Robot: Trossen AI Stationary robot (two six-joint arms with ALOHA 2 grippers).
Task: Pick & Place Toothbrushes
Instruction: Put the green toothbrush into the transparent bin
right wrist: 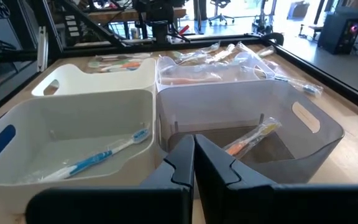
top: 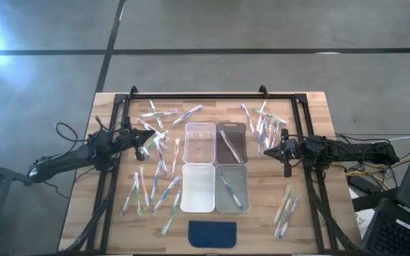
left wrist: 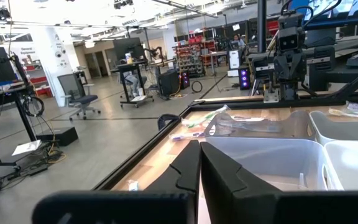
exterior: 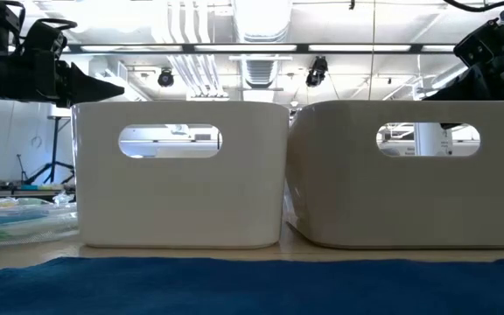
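Many thin toothbrushes lie flat on the wooden table: a spread (top: 155, 167) left of the bins, a cluster (top: 262, 124) at the far right, and a few (top: 285, 210) at the near right. One orange toothbrush (right wrist: 253, 138) lies in the grey far-right bin (top: 231, 142). A blue one (right wrist: 98, 158) lies in the near-right bin (top: 231, 188). My left gripper (top: 142, 141) (left wrist: 200, 163) hovers shut above the left spread, holding nothing that shows. My right gripper (top: 272, 151) (right wrist: 195, 155) is shut and bare, just right of the far-right bin, pointing at it.
Four bins stand two by two at the table's middle; both left bins (top: 198, 163) show nothing inside. A dark blue pad (top: 213, 233) lies at the near edge, in front of the bins. A black rail frame (top: 198, 96) borders the table.
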